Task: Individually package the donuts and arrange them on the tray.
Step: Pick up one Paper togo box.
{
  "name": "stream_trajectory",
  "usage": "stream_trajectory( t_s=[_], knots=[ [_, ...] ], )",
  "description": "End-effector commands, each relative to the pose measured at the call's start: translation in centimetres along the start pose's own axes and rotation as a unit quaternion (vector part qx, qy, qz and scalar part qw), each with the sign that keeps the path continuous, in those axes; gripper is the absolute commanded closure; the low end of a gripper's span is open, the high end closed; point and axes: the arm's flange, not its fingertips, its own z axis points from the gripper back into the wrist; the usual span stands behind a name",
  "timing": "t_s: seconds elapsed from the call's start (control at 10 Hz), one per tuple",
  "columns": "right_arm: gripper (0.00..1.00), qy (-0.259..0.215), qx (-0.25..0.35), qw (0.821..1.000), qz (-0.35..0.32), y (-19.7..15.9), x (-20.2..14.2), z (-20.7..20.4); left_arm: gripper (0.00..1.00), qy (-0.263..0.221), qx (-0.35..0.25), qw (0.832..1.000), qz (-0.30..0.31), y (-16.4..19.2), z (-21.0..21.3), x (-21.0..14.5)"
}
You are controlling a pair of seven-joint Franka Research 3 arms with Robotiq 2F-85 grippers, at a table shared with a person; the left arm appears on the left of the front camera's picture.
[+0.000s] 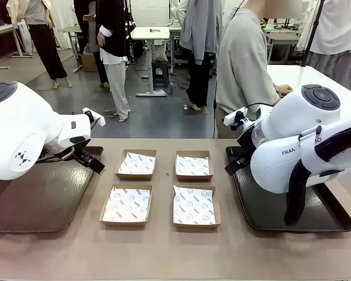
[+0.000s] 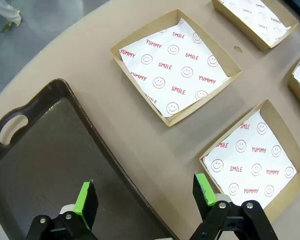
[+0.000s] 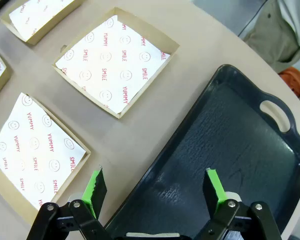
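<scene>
The donuts are out of view. A brown tray (image 1: 29, 205) lies at the table's left and a dark tray (image 1: 316, 219) at its right. My left gripper (image 1: 98, 165) hovers open over the brown tray's inner edge (image 2: 90, 135), nothing between its green pads (image 2: 85, 197). Over the dark tray's inner edge (image 3: 190, 135), my right gripper (image 1: 234, 165) is open and empty too, green pads (image 3: 96, 186) apart. Both trays are bare where they show.
Several brown cardboard boxes (image 1: 136, 164) lined with printed paper sit in a square block mid-table, all without contents. A person (image 1: 245, 64) stands at the far side behind the dark tray. An orange-red patch (image 3: 296, 81) beyond that tray is too cut off to identify.
</scene>
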Motion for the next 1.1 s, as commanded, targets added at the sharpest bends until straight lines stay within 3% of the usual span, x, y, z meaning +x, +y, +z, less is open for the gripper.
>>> stream_trajectory(
  t_s=[0.0, 0.6, 0.7, 1.0],
  knots=[
    [0.00, 0.000, 0.000, 1.000, 0.000, 0.0, 0.0, 0.0, 0.00, 0.000, 0.000, 1.000, 0.000, 0.0, 0.0, 0.0],
    [0.00, 0.000, 0.000, 1.000, 0.000, 0.0, 0.0, 0.0, 0.00, 0.000, 0.000, 1.000, 0.000, 0.0, 0.0, 0.0],
    [0.00, 0.003, 0.019, 1.000, 0.018, 0.6, -1.7, 2.6, 0.00, 0.008, -0.020, 1.000, -0.007, -0.3, 1.8, -1.5],
    [0.00, 0.073, 0.039, 0.996, 0.023, 3.2, -8.0, 9.4, 0.00, 0.071, -0.056, 0.996, -0.028, -2.1, 8.3, -7.8]
  ],
)
